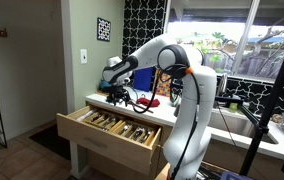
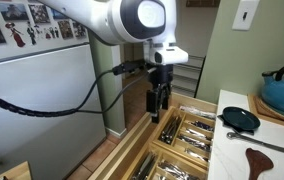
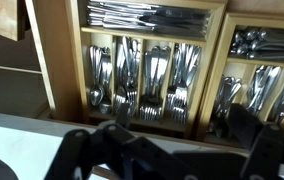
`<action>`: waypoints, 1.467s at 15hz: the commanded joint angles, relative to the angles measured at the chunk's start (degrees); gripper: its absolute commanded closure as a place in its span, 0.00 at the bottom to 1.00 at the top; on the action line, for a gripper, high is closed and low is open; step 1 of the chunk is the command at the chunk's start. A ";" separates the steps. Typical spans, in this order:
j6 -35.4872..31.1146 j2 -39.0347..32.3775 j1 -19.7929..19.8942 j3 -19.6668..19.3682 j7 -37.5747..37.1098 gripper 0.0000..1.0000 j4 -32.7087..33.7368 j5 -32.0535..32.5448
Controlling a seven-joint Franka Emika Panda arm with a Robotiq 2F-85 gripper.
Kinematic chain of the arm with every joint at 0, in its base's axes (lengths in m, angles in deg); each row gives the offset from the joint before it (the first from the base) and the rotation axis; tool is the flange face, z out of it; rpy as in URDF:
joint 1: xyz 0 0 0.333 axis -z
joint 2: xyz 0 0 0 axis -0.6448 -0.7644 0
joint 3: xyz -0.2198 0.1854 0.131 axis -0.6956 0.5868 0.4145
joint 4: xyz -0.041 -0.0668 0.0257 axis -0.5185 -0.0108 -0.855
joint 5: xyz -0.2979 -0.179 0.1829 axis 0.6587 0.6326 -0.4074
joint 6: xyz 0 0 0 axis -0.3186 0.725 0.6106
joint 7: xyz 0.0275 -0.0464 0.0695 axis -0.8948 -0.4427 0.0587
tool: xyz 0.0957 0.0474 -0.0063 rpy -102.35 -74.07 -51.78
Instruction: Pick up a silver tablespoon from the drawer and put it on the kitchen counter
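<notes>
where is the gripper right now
In an exterior view the gripper hangs over the open drawer and its cutlery compartments, beside the edge of the kitchen counter, near the dark dish.

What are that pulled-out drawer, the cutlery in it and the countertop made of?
The drawer looks like light wood with a matte finish, going by its pale tan walls and dividers. The cutlery seems to be polished metal, probably steel: it is silver-grey with bright glints. The kitchen counter is a smooth white slab; whether it is stone, laminate or composite, the pictures do not settle.
</notes>
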 commanded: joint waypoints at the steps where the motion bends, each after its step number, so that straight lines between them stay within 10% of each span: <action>1: 0.17 -10.76 -2.50 -2.72 -12.46 0.00 6.24 6.47; 15: -0.36 -20.25 -5.19 -7.64 -12.65 0.00 12.57 7.33; 22: -14.66 -30.69 -3.66 -8.25 -1.67 0.00 19.70 2.59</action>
